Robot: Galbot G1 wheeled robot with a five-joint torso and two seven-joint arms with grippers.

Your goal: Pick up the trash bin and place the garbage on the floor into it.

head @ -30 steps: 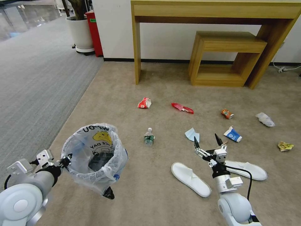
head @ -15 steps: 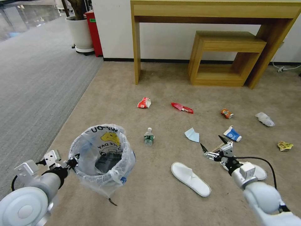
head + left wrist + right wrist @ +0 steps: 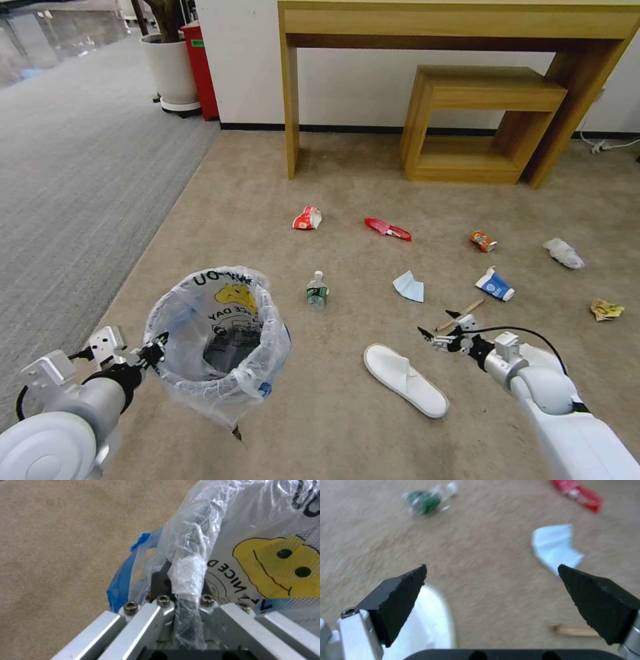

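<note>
My left gripper (image 3: 157, 347) is shut on the bag-wrapped rim (image 3: 186, 562) of the trash bin (image 3: 217, 340), held above the floor (image 3: 333, 427). My right gripper (image 3: 437, 322) hangs open low over the carpet, between a white slipper (image 3: 405, 380) and a wooden stick (image 3: 460, 315). In the right wrist view the open gripper (image 3: 491, 567) frames bare carpet, with the blue mask (image 3: 556, 547) beyond. Garbage lies scattered: a bottle (image 3: 317, 291), red-white cup (image 3: 307, 219), red wrapper (image 3: 387, 229), orange can (image 3: 483, 241), blue-white cup (image 3: 495, 285), tissue (image 3: 564, 254), yellow wad (image 3: 607, 310).
A tall wooden console table (image 3: 460, 27) with a smaller one (image 3: 480, 127) under it stands against the far wall. Grey striped carpet (image 3: 80, 167) runs along the left, with a white planter (image 3: 170, 70) and red box (image 3: 200, 67) beyond.
My right arm has swung right and dropped, bringing its open gripper down close to the floor by the stick. The bin in my left gripper has shifted slightly right.
</note>
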